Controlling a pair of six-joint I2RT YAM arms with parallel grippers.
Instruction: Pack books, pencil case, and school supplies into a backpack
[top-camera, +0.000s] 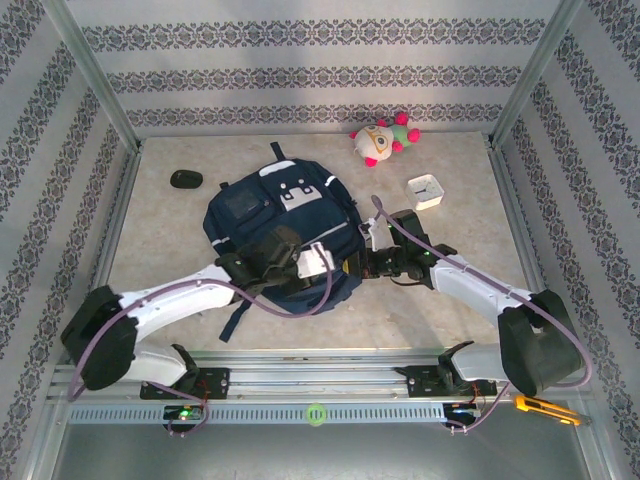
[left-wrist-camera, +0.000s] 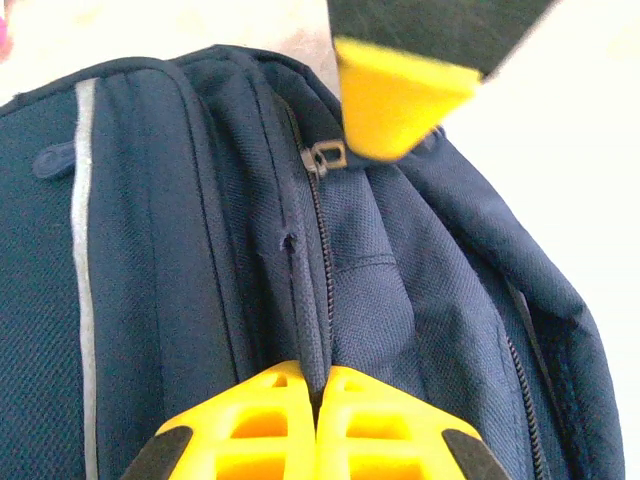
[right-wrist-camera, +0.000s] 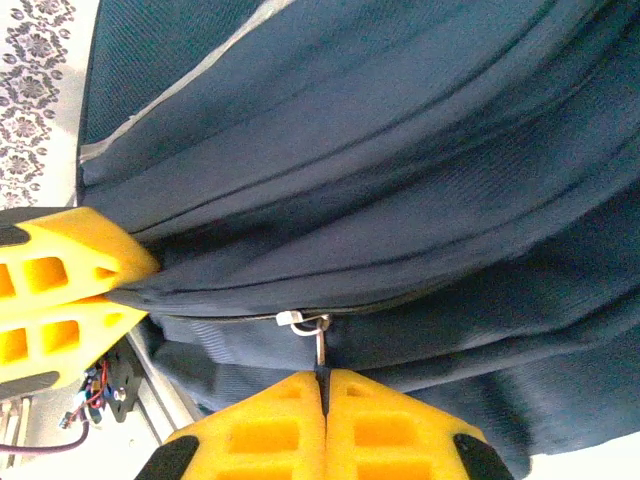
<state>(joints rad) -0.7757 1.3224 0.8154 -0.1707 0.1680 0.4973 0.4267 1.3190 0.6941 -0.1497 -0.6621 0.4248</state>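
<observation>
The navy-blue backpack (top-camera: 270, 215) lies flat in the middle of the table, white patches facing up. My left gripper (left-wrist-camera: 317, 385) is shut on a fold of the backpack's fabric (left-wrist-camera: 305, 300) right beside the zipper line. The zipper slider (left-wrist-camera: 325, 157) sits further along that line. My right gripper (right-wrist-camera: 322, 380) is shut on the metal zipper pull (right-wrist-camera: 320, 345), facing the left gripper's yellow fingers (right-wrist-camera: 70, 270). In the top view both grippers, left (top-camera: 335, 265) and right (top-camera: 362, 262), meet at the backpack's near right edge. The books, pencil case and school supplies are out of view.
A square white clock (top-camera: 427, 190) sits right of the backpack. A plush toy (top-camera: 380, 140) lies at the back wall and a black oval object (top-camera: 186, 179) at the back left. Metal frame posts and patterned walls close in the table.
</observation>
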